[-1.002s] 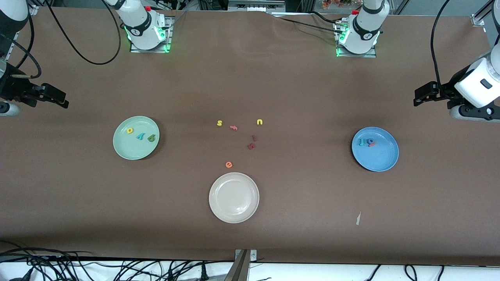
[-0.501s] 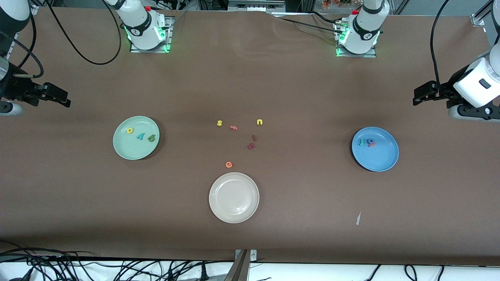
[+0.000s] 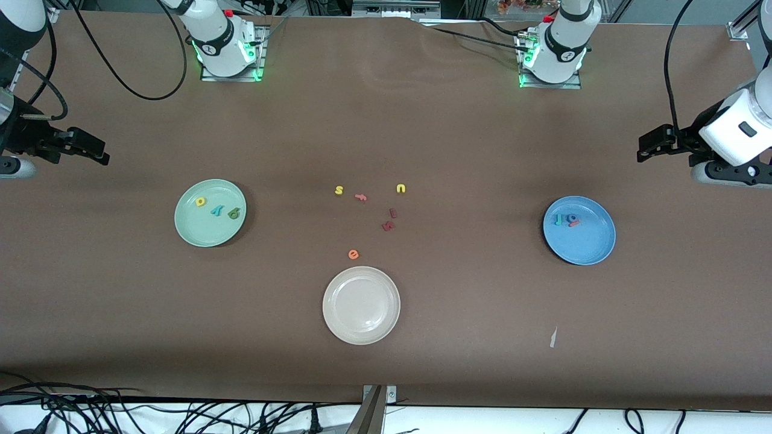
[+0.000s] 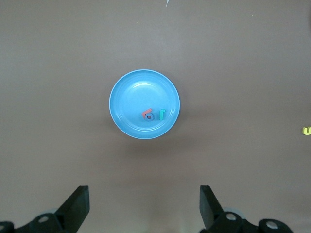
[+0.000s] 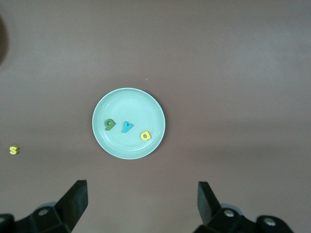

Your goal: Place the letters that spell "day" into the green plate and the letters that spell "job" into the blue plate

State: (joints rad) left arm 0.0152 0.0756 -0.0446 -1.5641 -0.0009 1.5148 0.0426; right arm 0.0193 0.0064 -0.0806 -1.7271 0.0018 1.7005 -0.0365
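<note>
Little changed since a second ago; left gripper held still, right gripper barely shifted, both spread wide, empty; "day" letters in green plate, "job" letters in blue plate, unmoved.

We see the brown worktop evenly and fairly brightly lit from overhead, with a paler sheen toward twelve o'clock in the front view. Soft shadows hug the green plate and the blue plate at about four and eight o'clock. Both wrist views look sharp at centre and dim toward their corners, with no glare
</note>
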